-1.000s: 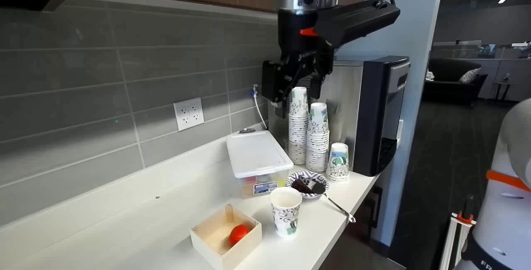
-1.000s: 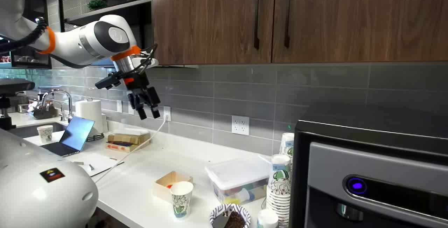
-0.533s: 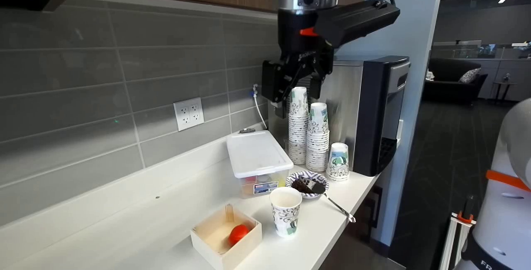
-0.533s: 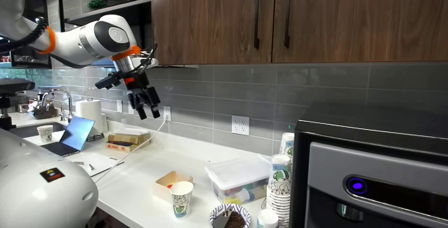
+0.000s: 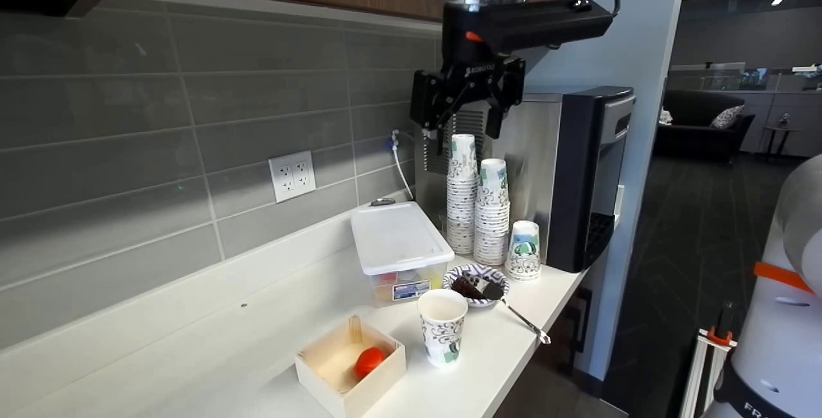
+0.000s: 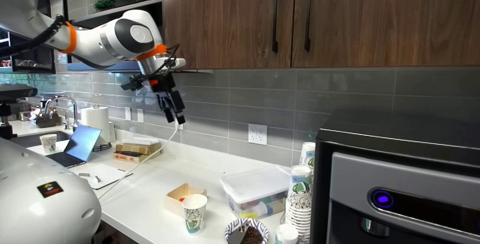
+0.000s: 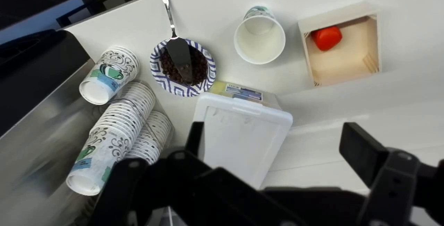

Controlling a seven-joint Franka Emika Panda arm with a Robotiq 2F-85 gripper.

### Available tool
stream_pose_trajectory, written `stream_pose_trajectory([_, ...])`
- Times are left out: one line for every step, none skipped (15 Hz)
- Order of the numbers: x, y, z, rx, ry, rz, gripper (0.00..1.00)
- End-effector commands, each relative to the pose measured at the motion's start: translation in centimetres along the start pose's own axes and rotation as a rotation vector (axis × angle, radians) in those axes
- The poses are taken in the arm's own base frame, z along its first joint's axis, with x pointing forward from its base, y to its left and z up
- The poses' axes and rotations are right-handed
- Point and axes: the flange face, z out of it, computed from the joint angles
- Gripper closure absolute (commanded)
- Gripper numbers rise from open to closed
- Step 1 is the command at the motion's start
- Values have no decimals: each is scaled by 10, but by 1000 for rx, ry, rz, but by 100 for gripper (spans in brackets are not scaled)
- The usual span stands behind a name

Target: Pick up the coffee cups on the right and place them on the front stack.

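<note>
The coffee cups [image 5: 524, 252] are a short, upside-down nested stack at the counter's end beside the dark dispenser. They also show in the wrist view [image 7: 111, 73], and partly, cut by the lower edge, in an exterior view [image 6: 286, 234]. The front stack [image 5: 492, 216] is a tall column of nested white cups beside them, slightly lower than the twin column [image 5: 462, 209]. It also shows in an exterior view [image 6: 300, 195] and the wrist view [image 7: 116, 125]. My gripper [image 5: 465, 132] is open and empty, high above the counter; in the wrist view [image 7: 272, 139] its fingers are wide apart.
A lidded plastic box [image 7: 239, 128] lies below my gripper. A patterned bowl [image 7: 163, 76] with a spatula, a single upright paper cup [image 7: 260, 42] and a wooden box [image 7: 341, 52] stand along the counter. The dispenser [image 5: 587, 174] is beside the cups; wood cabinets [image 6: 232, 19] hang above.
My gripper has moved right and slightly up in an exterior view, and its tilt has changed. It stays open. The cups and columns have not moved.
</note>
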Motion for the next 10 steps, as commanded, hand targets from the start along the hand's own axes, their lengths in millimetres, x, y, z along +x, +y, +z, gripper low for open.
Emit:
stream_pose_trajectory([28,62,3,59,32,189,0])
stream_pose_trajectory([38,80,8,78,37,240,0])
stream_pose_trajectory([45,100,13,97,42,293,0])
stream_pose_trajectory([51,116,18,112,50,344,0])
stream_pose_trajectory([57,135,26,124,60,396,0])
stream_pose_trajectory([61,150,33,133,73,447,0])
stream_pose_trajectory([63,166,40,140,87,498,0])
stream_pose_trajectory([65,181,51,146,99,549,0])
stream_pose_trajectory([65,195,60,148,112,600,0])
stream_pose_trajectory([63,207,69,149,122,652,0])
